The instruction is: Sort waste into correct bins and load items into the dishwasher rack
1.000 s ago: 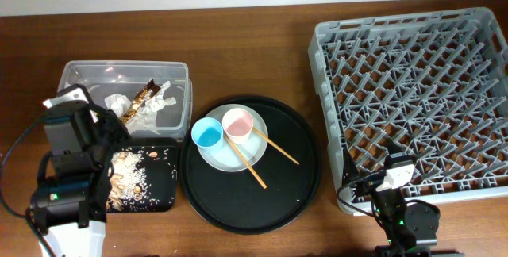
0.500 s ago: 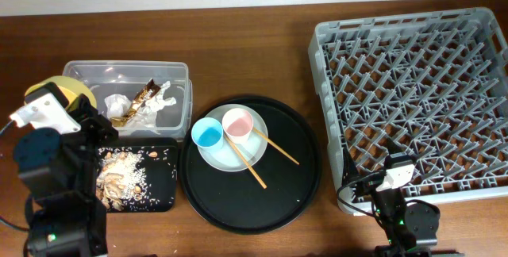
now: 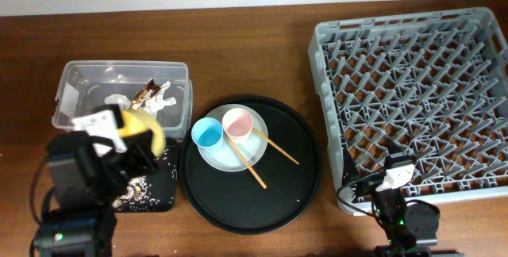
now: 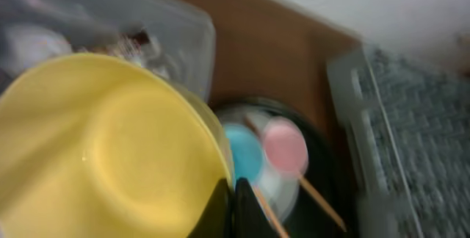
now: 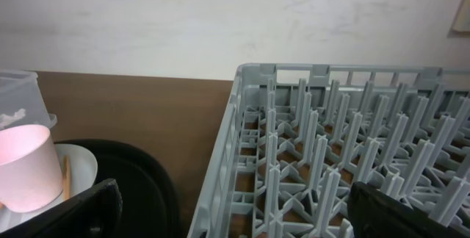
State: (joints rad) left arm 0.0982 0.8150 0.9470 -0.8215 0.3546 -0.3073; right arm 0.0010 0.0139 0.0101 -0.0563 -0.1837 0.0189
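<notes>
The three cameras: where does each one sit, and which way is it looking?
Overhead: fixed above the table, looking straight down on the dishwasher rack and round black tray; left arm and right arm show at the bottom.
Left wrist: on the left arm, looking past its jaws, shut on the yellow bowl, toward the pink cup.
Right wrist: on the right arm, low beside the rack, facing the wall; its open jaws show in the bottom corners.
Shared: both wrist views catch the pink cup and the rack.
</notes>
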